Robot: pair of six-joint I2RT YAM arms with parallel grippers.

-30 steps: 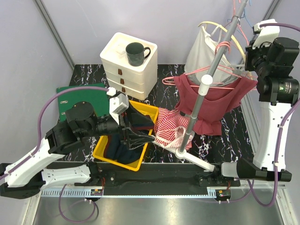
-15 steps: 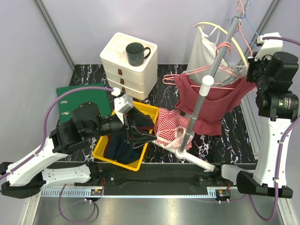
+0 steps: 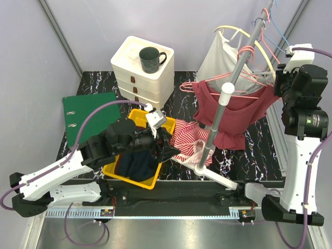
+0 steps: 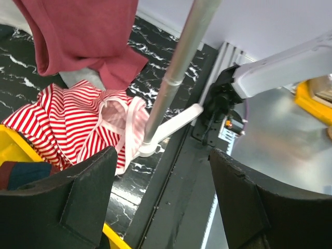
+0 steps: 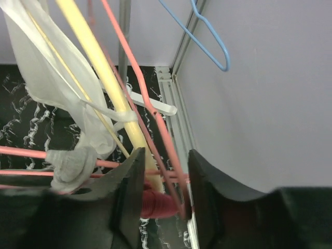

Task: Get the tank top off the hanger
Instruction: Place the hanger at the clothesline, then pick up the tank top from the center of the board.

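Note:
The maroon tank top [image 3: 233, 111] hangs on a pink wire hanger [image 3: 244, 78] from the slanted rack pole [image 3: 228, 98]. My right gripper [image 5: 163, 155] is at the top's right shoulder, high beside the pole. Its jaws stand slightly apart, with the pink hanger [image 5: 155, 119] wires and the bunched maroon strap [image 5: 155, 205] in the gap, so it is open. My left gripper [image 4: 163, 153] hovers open and empty over the right end of the yellow bin [image 3: 129, 181]. It is level with the rack's foot, and the maroon hem [image 4: 83, 31] hangs up to its right.
A white tank top [image 3: 220, 57] hangs on a yellow hanger [image 5: 104, 78] behind the maroon one. A red striped top [image 3: 187, 140] lies by the rack's foot. The bin holds dark clothes. White drawers [image 3: 140, 70] with a dark mug [image 3: 151, 58], a green binder [image 3: 88, 111] and a blue hanger [image 5: 207, 31] are also here.
My right gripper's jaws have parted at the maroon shoulder, where they were shut before. My left arm has come down and moved slightly toward the striped top.

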